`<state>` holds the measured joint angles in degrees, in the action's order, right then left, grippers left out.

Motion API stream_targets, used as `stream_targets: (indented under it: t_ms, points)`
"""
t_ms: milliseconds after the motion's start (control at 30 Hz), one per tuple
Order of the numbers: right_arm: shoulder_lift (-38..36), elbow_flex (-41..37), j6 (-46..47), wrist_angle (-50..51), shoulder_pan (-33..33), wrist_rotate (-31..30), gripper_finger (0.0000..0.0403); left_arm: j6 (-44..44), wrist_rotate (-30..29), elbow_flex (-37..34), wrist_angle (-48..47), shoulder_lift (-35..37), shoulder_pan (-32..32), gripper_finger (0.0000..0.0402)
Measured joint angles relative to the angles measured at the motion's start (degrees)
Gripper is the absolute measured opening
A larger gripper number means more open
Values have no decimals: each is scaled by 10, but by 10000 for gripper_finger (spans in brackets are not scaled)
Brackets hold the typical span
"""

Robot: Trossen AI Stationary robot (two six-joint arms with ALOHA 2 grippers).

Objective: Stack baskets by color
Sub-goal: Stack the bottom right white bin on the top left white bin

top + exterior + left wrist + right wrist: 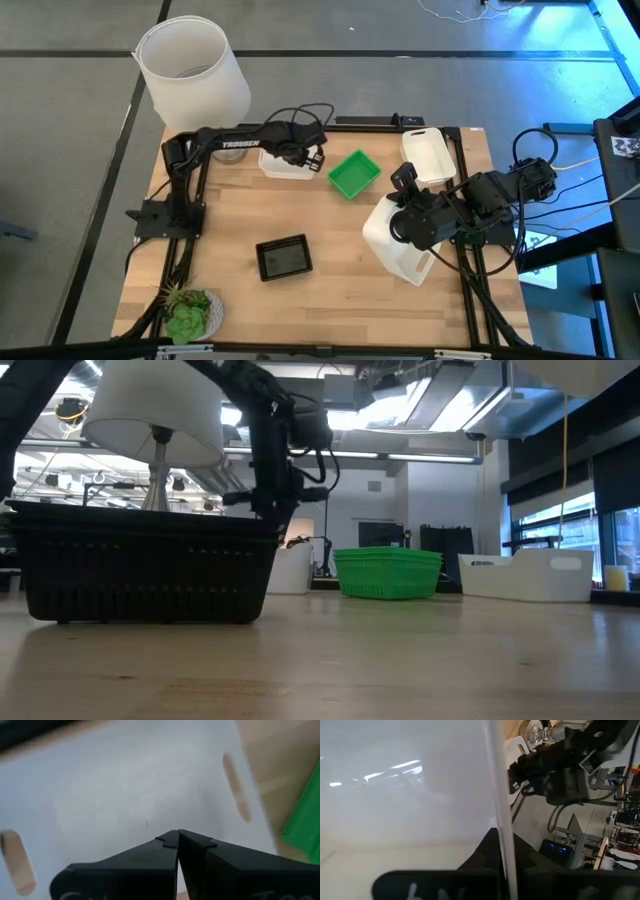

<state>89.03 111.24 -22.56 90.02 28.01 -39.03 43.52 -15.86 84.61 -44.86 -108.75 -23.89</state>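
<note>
White basket in my right grip: my right gripper (412,228) is clamped on the rim of a white basket (392,243), lifted and tilted near the table's 4 o'clock edge; the right wrist view shows the rim wall (496,795) running between my closed fingers (485,850).
White basket under my left: a second white basket (284,166) sits flat at about 11 o'clock on the table; my left gripper (312,158) hangs just over its right end.
Left fingers: pressed together with nothing between them; the left wrist view shows the tips (170,840) meeting above that basket's floor (125,795).
Third white basket: lies at 1 o'clock (428,152), near the table's far right corner, apart from both of my grippers.
Green basket: stands turned at an angle (354,174) between the 11 o'clock and 1 o'clock white baskets, just beside my left gripper; its edge shows in the left wrist view (302,815).
Black basket: rests alone (283,257) at about 6 o'clock, well apart from the others, and fills the near left of the low view (140,565).
Table: light wood (240,215) in a dark frame.
Lampshade: large and white (193,68), beyond the table's 11 o'clock corner.
Potted plant: small and green (187,310), at the 7 o'clock corner.
</note>
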Motion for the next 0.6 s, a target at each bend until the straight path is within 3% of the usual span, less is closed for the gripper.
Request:
stream_targets:
  t_ms: [367,600]
  points:
    - [0,0,0,0,0,0,0,27,32,-86,46,0,3,0]
    - [0,0,0,0,0,0,0,53,59,-100,50,0,25,0]
